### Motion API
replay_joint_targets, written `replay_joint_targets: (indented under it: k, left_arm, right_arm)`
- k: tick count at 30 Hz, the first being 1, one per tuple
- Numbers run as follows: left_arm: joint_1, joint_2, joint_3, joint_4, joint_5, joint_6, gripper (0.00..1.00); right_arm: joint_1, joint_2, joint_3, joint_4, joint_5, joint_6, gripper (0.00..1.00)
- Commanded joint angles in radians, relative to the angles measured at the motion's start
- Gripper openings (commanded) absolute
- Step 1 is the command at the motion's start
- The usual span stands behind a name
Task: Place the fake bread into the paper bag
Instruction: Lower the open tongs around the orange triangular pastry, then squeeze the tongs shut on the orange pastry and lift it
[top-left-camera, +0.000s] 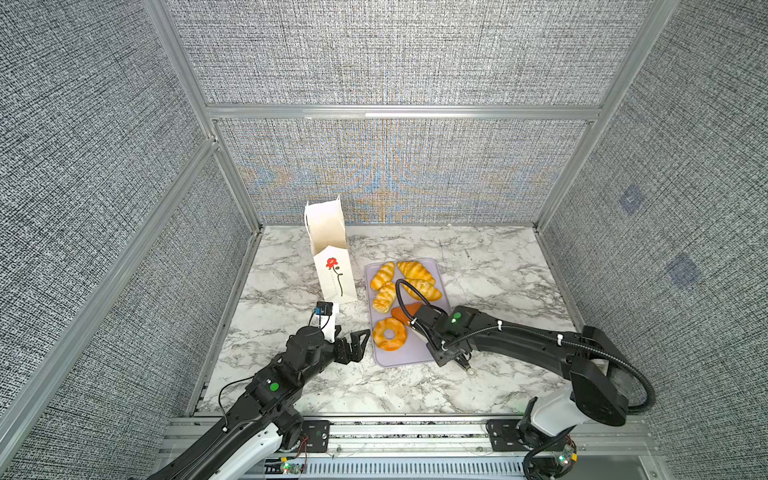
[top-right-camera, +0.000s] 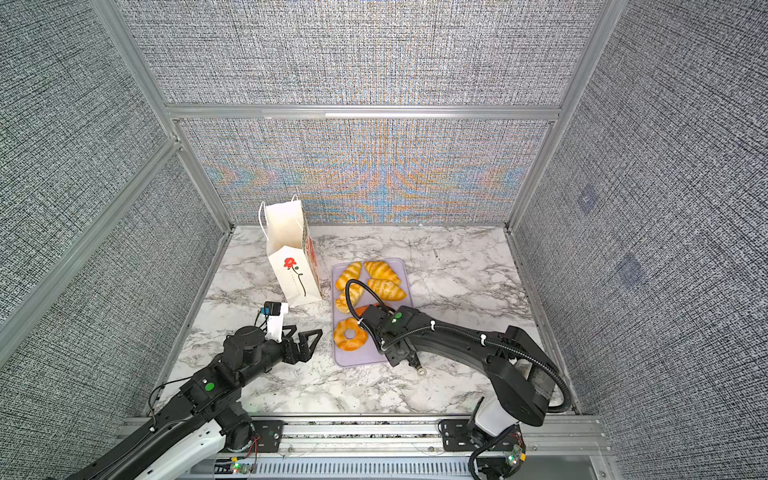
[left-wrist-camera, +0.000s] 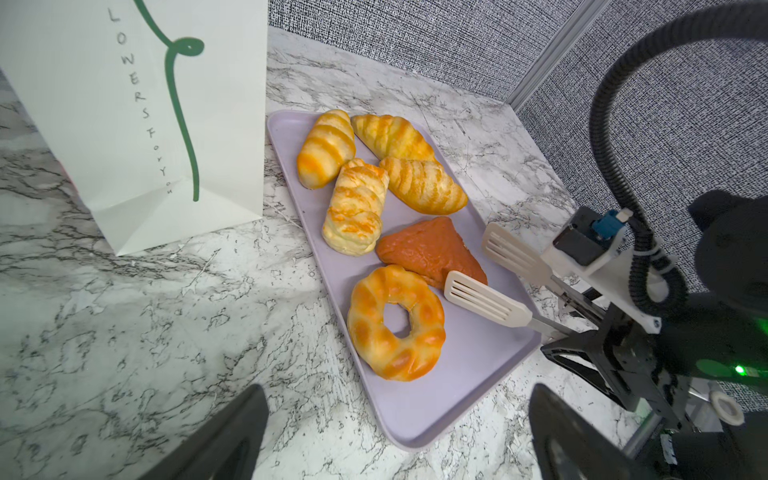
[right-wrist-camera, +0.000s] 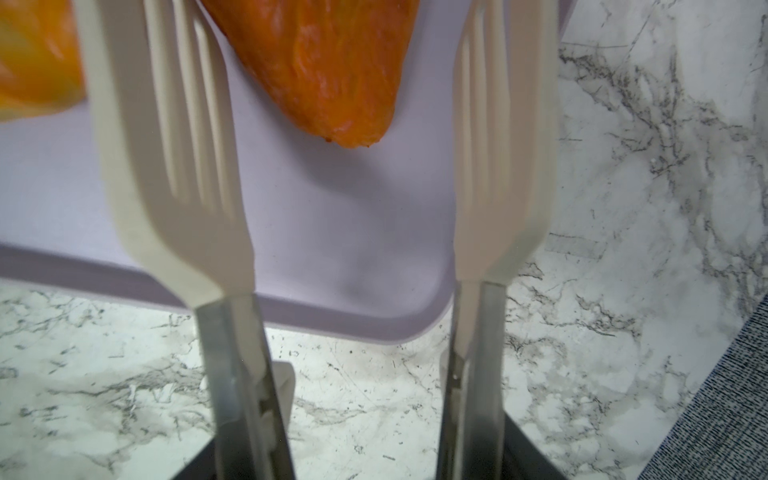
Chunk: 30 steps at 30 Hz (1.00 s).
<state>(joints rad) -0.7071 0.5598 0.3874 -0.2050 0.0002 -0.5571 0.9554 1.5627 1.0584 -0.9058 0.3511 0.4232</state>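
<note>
- Step in hand: grabbing the next pc, the orange-brown triangular piece. It's not gripped yet.
- R: the right gripper has its fingers clamped on white slotted tongs. The tong blades stand apart, with the piece's near corner between them in the right wrist view. No squeeze on it yet.
- L: the left gripper is empty, fingers wide, near the bag's foot and beside the tray's near end.
- The fake bread: six pcs show on the lilac tray. Four striped rolls/croissants sit at the far end, the triangle mid, the ring doughnut at the near end.
- The paper bag stands upright on the surface, just beside the tray, mouth open. Its bottom is hidden, so can't tell what's inside.
- Next, as I judge it: close the blades on the triangle w/o nudging the doughnut close by. Then lift clear, carry it over to the narrow bag mouth and release above it.
- Risk: the bag is light and unheld, so it may tip if a blade catches the rim. L could steady it.
</note>
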Motion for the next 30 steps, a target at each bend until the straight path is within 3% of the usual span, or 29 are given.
replay_joint_targets:
  k: [1,14,24,30]
  left_arm:
    - [0.0,-0.003,-0.001,0.026,0.0,0.0,0.99]
    - [-0.002,-0.006,0.004,0.016,-0.002,-0.001,0.99]
    - [-0.002,-0.003,0.013,0.016,-0.008,0.0,0.99]
    - [-0.003,-0.002,0.023,0.012,-0.009,0.003,0.99]
  right_arm:
    - [0.0,0.014,0.017,-0.019,0.037,0.0,0.64]
    - [-0.024,0.064,0.029,-0.005,0.014,-0.069,0.6]
    - [-0.025,0.058,0.026,-0.02,-0.003,-0.073,0.42]
    - [-0.024,0.015,0.01,-0.005,-0.014,-0.069,0.42]
